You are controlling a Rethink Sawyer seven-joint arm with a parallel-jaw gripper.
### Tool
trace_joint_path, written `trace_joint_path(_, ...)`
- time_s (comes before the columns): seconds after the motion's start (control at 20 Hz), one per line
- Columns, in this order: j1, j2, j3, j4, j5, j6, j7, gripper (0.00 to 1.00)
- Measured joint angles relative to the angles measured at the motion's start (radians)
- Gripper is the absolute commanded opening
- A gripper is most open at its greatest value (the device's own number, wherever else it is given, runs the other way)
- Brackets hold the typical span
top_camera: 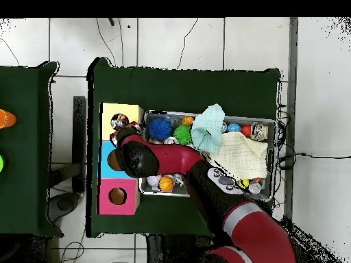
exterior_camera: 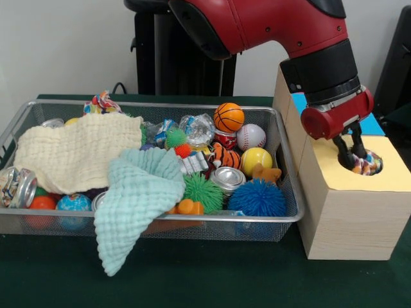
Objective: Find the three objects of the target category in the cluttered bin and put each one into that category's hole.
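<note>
A wire mesh bin [exterior_camera: 286, 160] sits on the green table, packed with clutter. Two cloths lie over its contents: a cream one [exterior_camera: 77, 154] spread flat at one end, and a mint one [exterior_camera: 138, 205] draped over the near rim and hanging down outside. Among the rest are a small basketball [exterior_camera: 228, 117], a baseball [exterior_camera: 251, 136], a yellow ball [exterior_camera: 256, 159], a blue spiky ball [exterior_camera: 257, 198], a green spiky ball [exterior_camera: 203, 192] and crushed cans [exterior_camera: 227, 179]. Just beside the bin stands a wooden box [exterior_camera: 347, 221] whose yellow top section has a round hole [exterior_camera: 367, 164]. A crinkly, multicoloured object [exterior_camera: 366, 167] sits in that hole, between the fingers of the pincer [exterior_camera: 350, 157].
</note>
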Motion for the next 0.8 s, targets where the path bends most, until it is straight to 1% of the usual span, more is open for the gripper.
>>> trace_joint_path(0.3, 0.0, -0.018, -0.002, -0.004, 0.011, 0.013, 0.0, 1.0)
trace_joint_path(0.8, 0.0, -0.018, -0.002, -0.004, 0.011, 0.014, 0.0, 1.0)
